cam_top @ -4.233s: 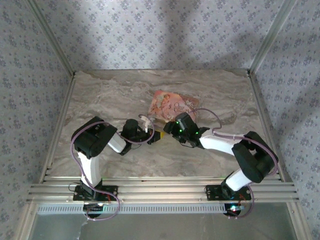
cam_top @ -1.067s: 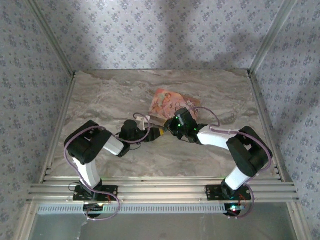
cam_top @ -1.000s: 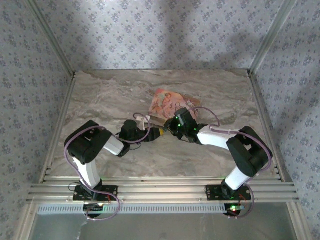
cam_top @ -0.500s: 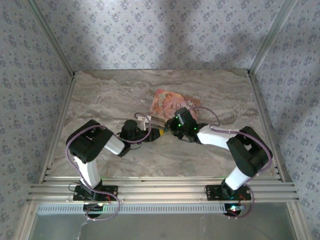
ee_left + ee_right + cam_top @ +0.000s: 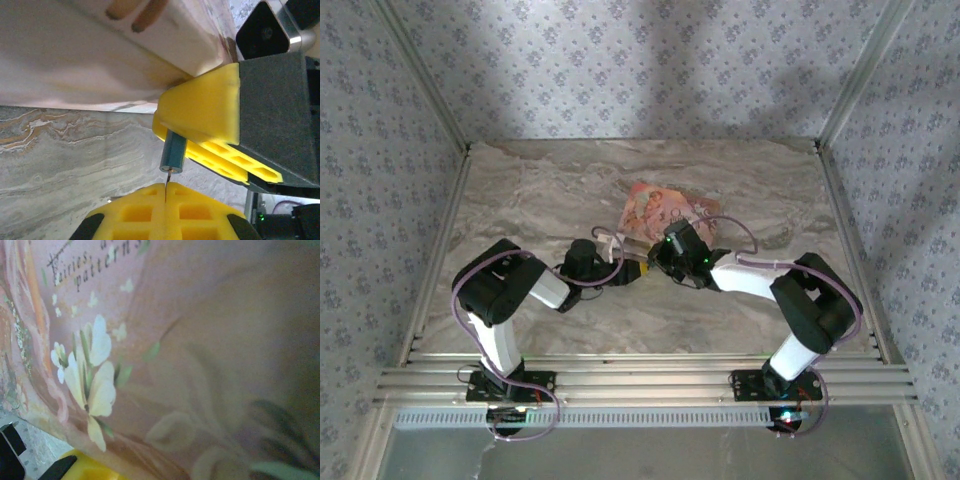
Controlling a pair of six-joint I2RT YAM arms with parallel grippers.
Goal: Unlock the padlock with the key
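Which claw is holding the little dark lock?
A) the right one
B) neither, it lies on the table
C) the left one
A: the yellow fingers of the right claw clamp the padlock, while the left claw pinches the thin key pointing at it.

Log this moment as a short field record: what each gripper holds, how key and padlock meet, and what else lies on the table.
left gripper: shut on the key, a thin sliver sticking out past its yellow fingertips
right gripper: shut on the padlock, whose dark teal end pokes out toward the left gripper
key and padlock: key tip meets the padlock's end face; how far in, cannot tell
lock state: cannot tell
pink box: lies flat on the table, just beyond the two grippers
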